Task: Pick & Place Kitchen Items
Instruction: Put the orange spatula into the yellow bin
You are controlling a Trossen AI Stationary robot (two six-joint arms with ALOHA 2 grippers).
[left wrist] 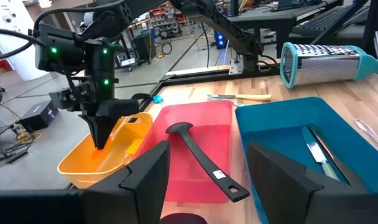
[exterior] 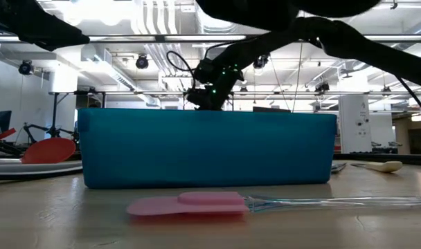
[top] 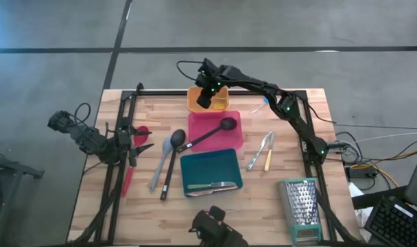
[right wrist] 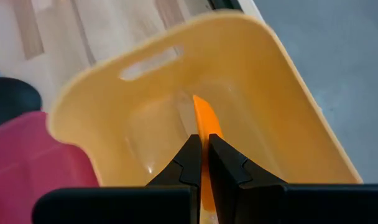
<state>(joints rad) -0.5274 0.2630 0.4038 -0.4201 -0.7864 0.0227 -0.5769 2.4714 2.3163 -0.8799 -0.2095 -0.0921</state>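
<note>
The right pincer hangs over the orange tray at the far edge of the worktop, its fingers closed to a narrow slit on a thin orange piece whose free end points down into the tray. Judging from that, the step in hand is setting this piece down in the tray. To do it well, the pincer should go lower first, until the tip of the piece is close to the tray floor, then open just enough to let go; a drop from height could make so light a thing bounce or slide against the wall. It should stay over the middle of the tray, away from the rim by the pink tray, and lift straight up afterwards so the fingers do not drag the piece out. The left pincer waits at the left side of the worktop, open and empty, facing the trays. Other items lie as follows: a black spoon across the pink tray, a knife in the teal tray, a grey spoon and another black spoon beside it, a metal utensil and a yellow-handled one to the right.
</note>
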